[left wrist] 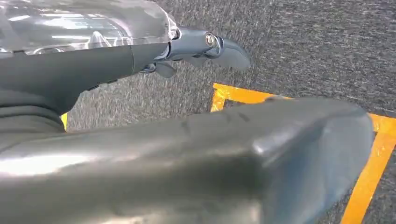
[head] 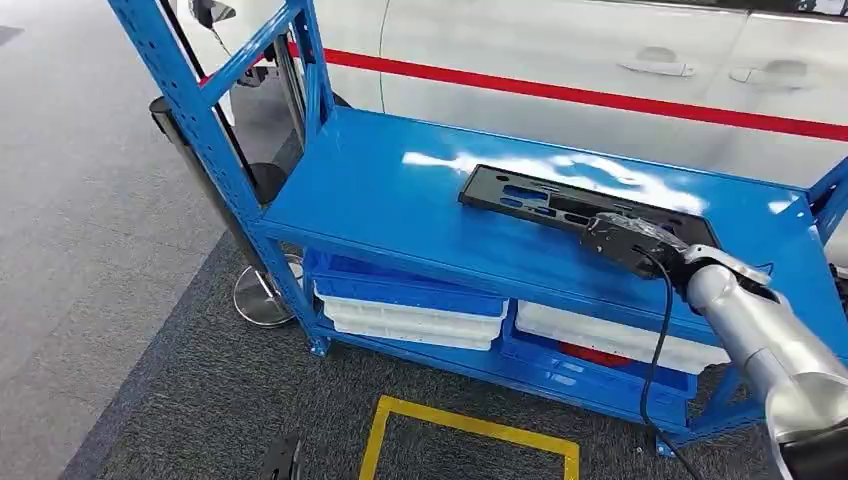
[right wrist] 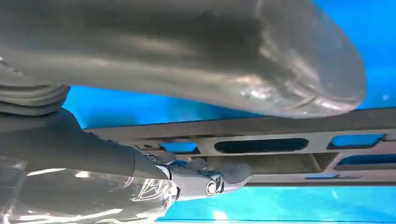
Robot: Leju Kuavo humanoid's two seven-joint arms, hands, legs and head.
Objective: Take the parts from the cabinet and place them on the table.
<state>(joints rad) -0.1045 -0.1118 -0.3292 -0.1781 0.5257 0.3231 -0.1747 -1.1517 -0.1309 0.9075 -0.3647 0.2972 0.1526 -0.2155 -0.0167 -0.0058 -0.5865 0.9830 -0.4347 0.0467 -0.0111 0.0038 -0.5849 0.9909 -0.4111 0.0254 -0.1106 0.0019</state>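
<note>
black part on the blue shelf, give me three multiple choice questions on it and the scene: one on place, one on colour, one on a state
1. Where does the black plastic part lie?
A. on the top board of the blue shelf rack
B. in a white tray on the lower level
C. on the carpet inside the yellow square

2. What colour is the stripe on the white car behind the rack?
A. green
B. red
C. black

3. What is the right hand doing?
A. hanging by the floor
B. carrying a white tray
C. at the part's near edge, fingers on it

Answers:
1 A, the head view shows the part flat on the top board.
2 B, a red band runs along the car's side.
3 C, the right wrist view shows fingers against the part's frame.
</note>
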